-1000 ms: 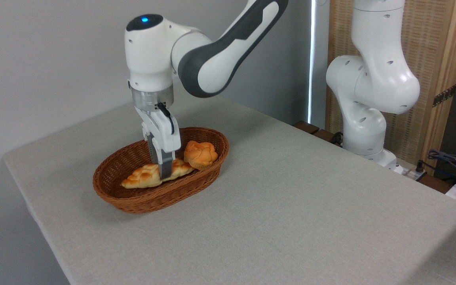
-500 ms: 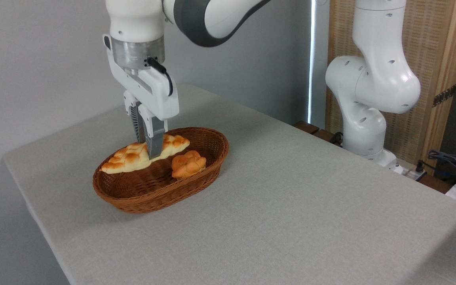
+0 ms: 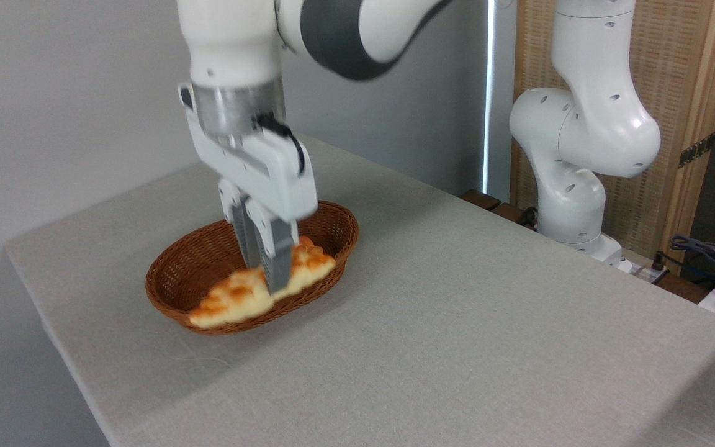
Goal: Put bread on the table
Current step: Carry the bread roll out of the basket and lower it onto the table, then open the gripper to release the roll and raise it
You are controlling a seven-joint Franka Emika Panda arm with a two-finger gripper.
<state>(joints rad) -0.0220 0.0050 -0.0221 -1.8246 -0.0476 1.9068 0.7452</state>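
1. The jaws of the gripper (image 3: 267, 282) are pinched on the bread (image 3: 262, 290), gripping it near the middle of its length, with the fingers pointing straight down from the wrist.
2. The bread is a long braided golden-brown loaf, blurred in this frame. It is held up in the air and shows in front of the near rim of the basket (image 3: 184, 264); whether it touches that rim cannot be told.
3. Its long axis runs from lower left to upper right in the picture. The left tip shows lower in the picture, over the basket's front edge, and the right tip shows higher, toward the basket's right end. The loaf is held about level.
4. The basket is a brown oval of woven wicker standing on the table (image 3: 457, 335), toward the table's left side. The part of its inside that shows on the left is bare wicker; the right end shows too, with a bit of an orange bun; the rest is hidden behind the bread and the gripper.
5. The table is covered in light grey woven cloth.
6. No brand, label or writing can be read on the arm (image 3: 581, 136), the basket or the bread.
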